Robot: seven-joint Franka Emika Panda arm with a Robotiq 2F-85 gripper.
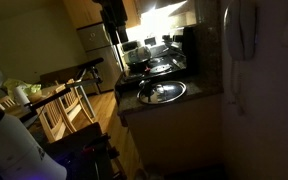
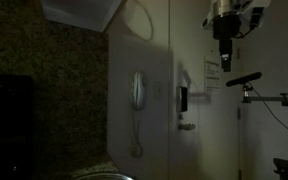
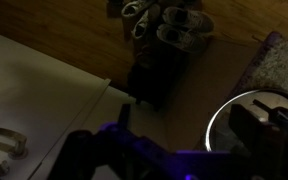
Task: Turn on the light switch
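Exterior view, wall side: room is dark, so the lamp is off and the task is not done. The tool hangs near the ceiling, pointing down. Its jaws are open; nothing seems held. The light switch looks like the faint pale plate on the wall, below the tool and well off to its side, with no contact. The wall phone sits just beyond the switch, its cord dangling under it. A dark panel sits on the wall between the tool and the switch.

Exterior view, kitchen side: the same pale plate shows beside the phone, far from the dark shape at the top edge that I take for the tool. Below the tool lie a round metal lid on the worktop and wooden chairs.

Wrist view: the camera looks down. The tool is only a dark outline with a bluish glow at the bottom edge, jaws open. A white door is below, to one side. The switch is not in view.

Judgement: the whole approach and press remain. The phone and cord crowd the switch, and the worktop edge lies under the path.
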